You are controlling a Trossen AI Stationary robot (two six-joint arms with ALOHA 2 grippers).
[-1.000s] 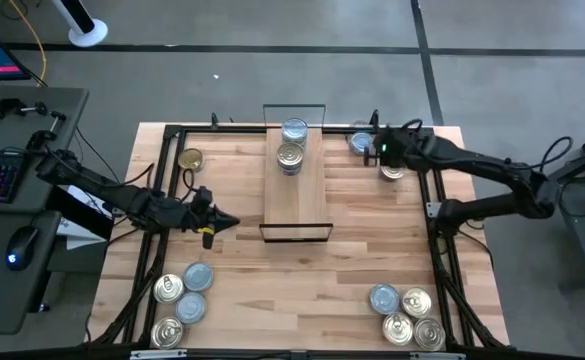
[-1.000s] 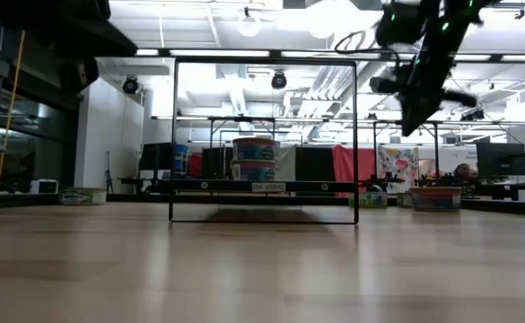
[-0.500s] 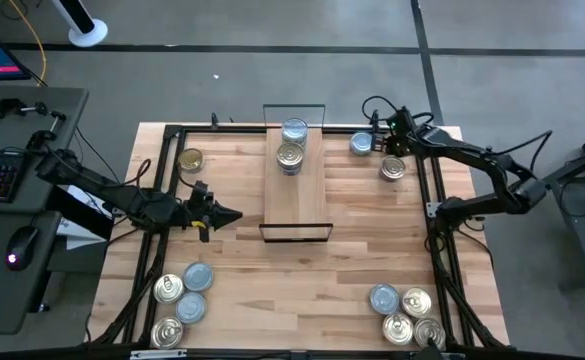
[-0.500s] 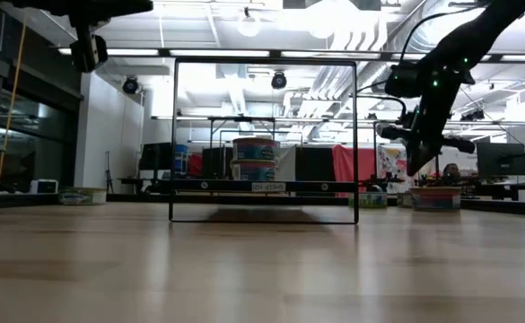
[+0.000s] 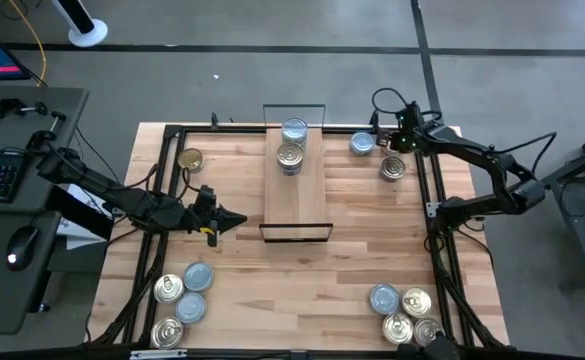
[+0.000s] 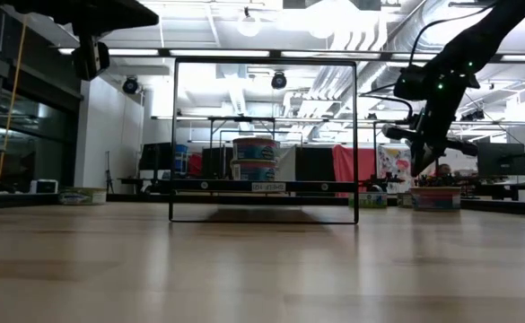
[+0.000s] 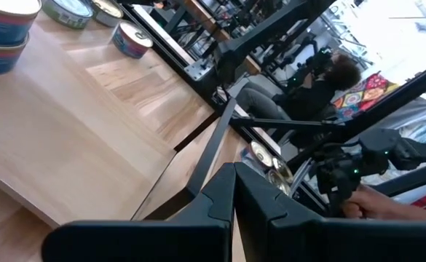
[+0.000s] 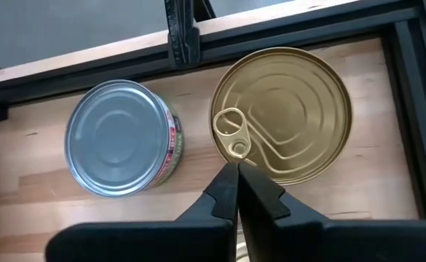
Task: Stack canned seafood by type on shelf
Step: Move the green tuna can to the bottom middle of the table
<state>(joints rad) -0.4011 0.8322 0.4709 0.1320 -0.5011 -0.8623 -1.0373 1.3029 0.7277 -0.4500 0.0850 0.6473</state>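
Note:
The shelf (image 5: 297,195) is a light-wood plank with black wire frames at its short ends, lying mid-table. At least three tins (image 5: 292,143) stand at its far end, also seen in the low view as tins (image 6: 255,160). My right gripper (image 5: 392,143) hovers shut over the far right corner, above the gold-topped tin (image 8: 282,113) with its pull tab, next to a silver-topped tin (image 8: 121,138); in the low view my right gripper (image 6: 421,166) hangs clear of the table. My left gripper (image 5: 234,217) waits shut left of the shelf's near end, seen as my left gripper (image 7: 234,185) in its wrist view.
Several tins sit in a cluster at the near left corner (image 5: 180,300) and several more at the near right corner (image 5: 407,315). One gold tin (image 5: 189,158) lies at the far left. A black frame rail (image 8: 409,94) runs close beside the gold tin.
My right gripper has come down and moved slightly toward the table's far right corner, and now hangs over the three tins there. It has stayed shut. The tins and the shelf have not moved.

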